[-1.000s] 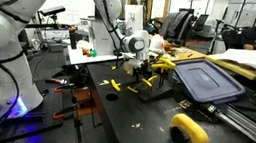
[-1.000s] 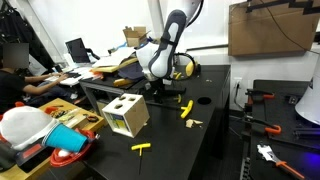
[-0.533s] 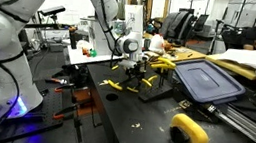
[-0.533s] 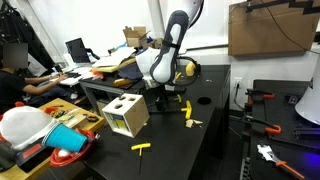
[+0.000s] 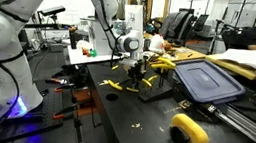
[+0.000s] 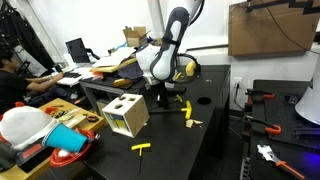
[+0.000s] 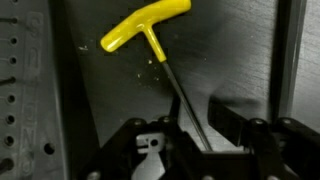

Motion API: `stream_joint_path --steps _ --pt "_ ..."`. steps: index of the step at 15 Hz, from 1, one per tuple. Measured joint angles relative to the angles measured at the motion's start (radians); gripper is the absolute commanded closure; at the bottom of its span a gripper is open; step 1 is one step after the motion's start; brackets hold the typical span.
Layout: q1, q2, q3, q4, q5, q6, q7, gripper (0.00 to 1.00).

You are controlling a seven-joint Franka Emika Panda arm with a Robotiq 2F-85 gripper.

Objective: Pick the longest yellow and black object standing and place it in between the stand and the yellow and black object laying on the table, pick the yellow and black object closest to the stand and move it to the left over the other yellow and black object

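In the wrist view a T-handled key with a yellow handle [image 7: 145, 28] and a thin black shaft [image 7: 180, 100] runs down between my jaws. My gripper [image 7: 190, 135] stands partly closed around the shaft, and one dark finger [image 7: 228, 118] is still a little apart from it. In both exterior views the gripper [image 5: 138, 73] [image 6: 160, 98] hangs low over the black table. Beside it is the small stand [image 6: 192, 123] with a yellow and black key [image 6: 185, 106] upright. Another yellow and black key [image 5: 113, 85] [image 6: 142, 147] lies flat on the table.
A wooden box with holes [image 6: 125, 115] stands close to the arm. A blue-grey bin lid [image 5: 207, 81] and a curved yellow tool [image 5: 192, 132] lie on the table. Red-handled tools [image 6: 262, 98] rest on a side table. People sit at desks behind.
The arm has come down and shifted slightly away from the stand. The jaws have narrowed from wide open to partly closed around the key's shaft.
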Motion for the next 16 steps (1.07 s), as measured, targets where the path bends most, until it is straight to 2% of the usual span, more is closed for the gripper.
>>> stream_joint_path --steps 1,4,9,16 --pt "-0.001 -0.002 0.000 -0.001 0.000 0.000 0.000 1.00" --pt "-0.003 -0.006 0.000 -0.003 0.001 0.000 0.000 0.97" --pt "-0.002 -0.016 0.000 -0.018 0.001 0.000 0.006 0.97" --pt "0.000 -0.119 0.025 -0.122 0.055 -0.066 0.009 0.97"
